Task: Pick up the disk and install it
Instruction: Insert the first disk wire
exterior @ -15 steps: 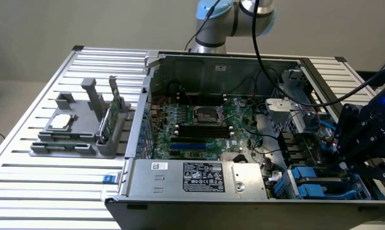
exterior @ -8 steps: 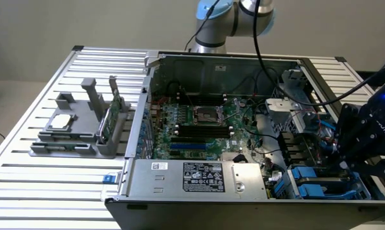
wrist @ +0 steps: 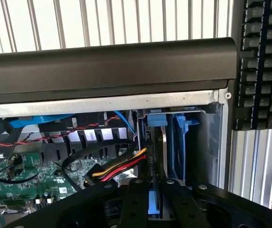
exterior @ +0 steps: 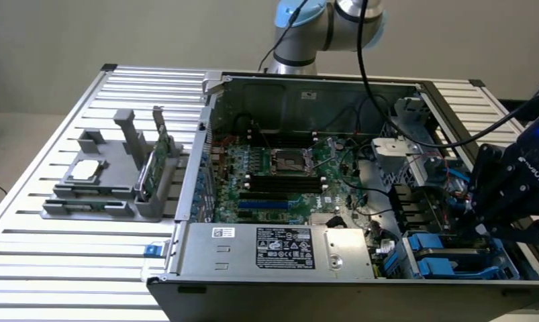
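Observation:
My gripper hangs over the drive bay at the front corner of the open computer case. Its two black fingers stand close together with a blue-framed part of the disk between them. The disk stands on edge, its thin silver side and blue frame reaching down into the bay beside a blue plastic caddy. In the exterior view the black gripper is at the case's right side, above blue drive frames; its fingertips are hidden there.
Red, yellow and black cables run right beside the bay. The power supply and motherboard fill the case. A grey holder with a chip and a green card stands on the slatted table. A keyboard lies outside the case wall.

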Controlling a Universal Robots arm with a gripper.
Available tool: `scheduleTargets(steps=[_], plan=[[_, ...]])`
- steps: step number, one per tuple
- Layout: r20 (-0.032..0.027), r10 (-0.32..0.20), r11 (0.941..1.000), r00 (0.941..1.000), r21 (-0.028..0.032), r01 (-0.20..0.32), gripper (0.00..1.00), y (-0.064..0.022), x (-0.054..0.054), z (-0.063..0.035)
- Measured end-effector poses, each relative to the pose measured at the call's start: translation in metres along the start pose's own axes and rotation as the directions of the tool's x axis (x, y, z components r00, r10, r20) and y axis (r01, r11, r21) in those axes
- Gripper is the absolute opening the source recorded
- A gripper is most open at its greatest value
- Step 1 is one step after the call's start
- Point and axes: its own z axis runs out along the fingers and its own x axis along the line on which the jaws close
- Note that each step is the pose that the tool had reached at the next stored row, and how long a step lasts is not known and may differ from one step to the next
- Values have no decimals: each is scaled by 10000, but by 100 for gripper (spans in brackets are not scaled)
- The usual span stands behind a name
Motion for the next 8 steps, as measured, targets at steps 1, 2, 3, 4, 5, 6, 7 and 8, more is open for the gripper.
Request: scheduleTargets(steps=[1, 2, 3, 4, 5, 6, 7, 8], plan=[[18, 24, 10000, 10000, 16, -24, 16, 4, 1, -1], [32, 33, 10000, 10000, 23, -33, 16, 6, 1, -1], [37, 34, 10000, 10000, 22, -34, 16, 6, 1, -1], [39, 36, 10000, 10000, 23, -36, 16, 7, 1, -1], [41, 33, 10000, 10000, 23, -33, 16, 14, 4, -2], [42, 34, 10000, 10000, 28, -34, 16, 24, 6, -2], [45, 36, 10000, 10000, 36, -36, 16, 35, 10, -3], [52, 36, 10000, 10000, 48, -36, 16, 47, 13, -3]])
